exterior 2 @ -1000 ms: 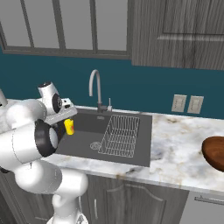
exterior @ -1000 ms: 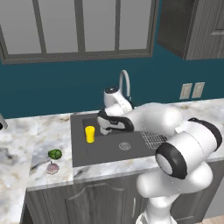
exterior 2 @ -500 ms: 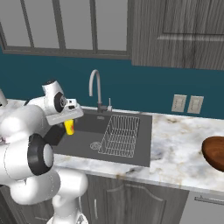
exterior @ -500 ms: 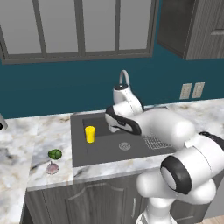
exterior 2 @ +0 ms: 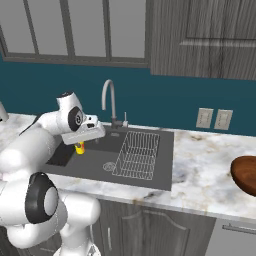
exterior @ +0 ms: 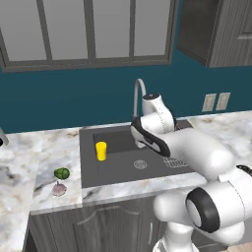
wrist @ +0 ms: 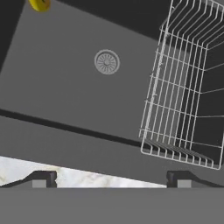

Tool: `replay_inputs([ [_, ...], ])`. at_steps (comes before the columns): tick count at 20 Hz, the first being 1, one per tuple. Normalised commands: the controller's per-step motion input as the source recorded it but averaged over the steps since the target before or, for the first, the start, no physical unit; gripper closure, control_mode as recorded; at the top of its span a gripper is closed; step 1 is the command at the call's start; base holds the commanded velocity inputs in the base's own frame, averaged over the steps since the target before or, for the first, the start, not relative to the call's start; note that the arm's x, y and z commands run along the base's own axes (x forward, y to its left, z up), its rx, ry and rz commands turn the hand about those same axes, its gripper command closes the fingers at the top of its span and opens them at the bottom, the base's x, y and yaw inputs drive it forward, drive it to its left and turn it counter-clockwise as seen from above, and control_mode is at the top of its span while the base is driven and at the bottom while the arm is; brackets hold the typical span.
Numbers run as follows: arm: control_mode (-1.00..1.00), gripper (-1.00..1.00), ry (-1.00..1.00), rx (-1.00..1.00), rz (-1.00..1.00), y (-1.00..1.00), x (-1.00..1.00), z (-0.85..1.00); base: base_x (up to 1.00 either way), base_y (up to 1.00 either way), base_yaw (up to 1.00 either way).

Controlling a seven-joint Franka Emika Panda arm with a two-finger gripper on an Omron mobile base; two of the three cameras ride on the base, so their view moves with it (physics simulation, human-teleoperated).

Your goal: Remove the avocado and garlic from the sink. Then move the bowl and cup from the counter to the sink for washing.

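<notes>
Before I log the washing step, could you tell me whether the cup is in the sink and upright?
Yes, in and upright: the cup stands on the floor of the sink, near its left wall.

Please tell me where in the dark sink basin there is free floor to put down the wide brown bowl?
The dark-grey sink basin has bare floor around the round drain, between the small yellow cup standing at its left and the white wire rack at its right. The rack side is crowded. The reddish-brown wooden bowl waits on the right counter.
</notes>
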Motion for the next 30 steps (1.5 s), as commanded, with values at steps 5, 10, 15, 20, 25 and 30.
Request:
replay_inputs([
  [5,-1.0,-1.0,0.0,0.0,-0.06,-0.5,-0.17,0.1,0.0,0.0,0.0],
  [10,-1.0,-1.0,0.0,0.0,-0.07,-0.49,-0.11,0.1,0.0,0.0,0.0],
  [15,-1.0,-1.0,0.0,0.0,-0.06,-0.49,-0.09,0.09,0.0,0.0,0.0],
  [20,-1.0,-1.0,0.0,0.0,-0.06,-0.49,-0.06,0.08,0.0,0.0,0.0],
  [25,-1.0,-1.0,0.0,0.0,-0.07,-0.5,-0.04,0.06,0.0,0.0,0.0],
  [30,-1.0,-1.0,0.0,0.0,-0.07,-0.54,-0.05,0.06,0.0,0.0,0.0],
])
